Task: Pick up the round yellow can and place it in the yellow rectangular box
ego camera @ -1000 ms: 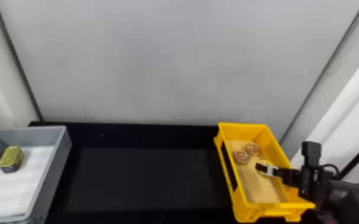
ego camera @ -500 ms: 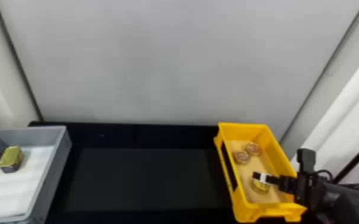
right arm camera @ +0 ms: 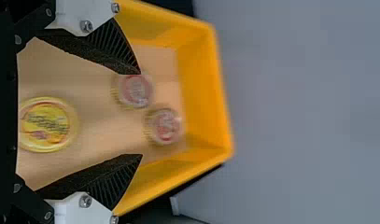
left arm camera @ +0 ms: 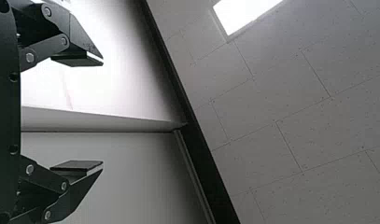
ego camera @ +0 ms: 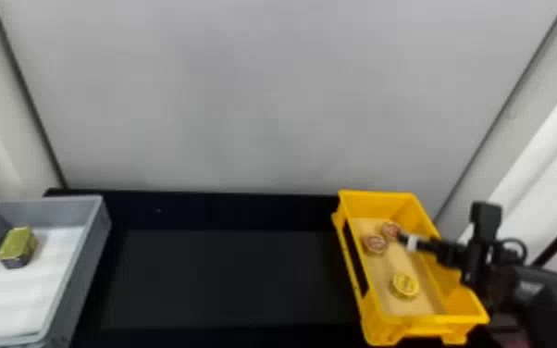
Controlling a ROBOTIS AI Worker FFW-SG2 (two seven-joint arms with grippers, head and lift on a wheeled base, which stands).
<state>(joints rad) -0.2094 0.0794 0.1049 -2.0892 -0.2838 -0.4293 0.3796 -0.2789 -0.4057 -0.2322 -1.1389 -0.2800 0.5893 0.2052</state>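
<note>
Round yellow can (ego camera: 405,285) on tan floor (ego camera: 384,273) of box (ego camera: 374,206); grey wall (ego camera: 291,92) behind.

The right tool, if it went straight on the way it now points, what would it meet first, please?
Probably one of the two red-topped cans in the yellow box, though the depth between them and the right tool is unclear.
</note>
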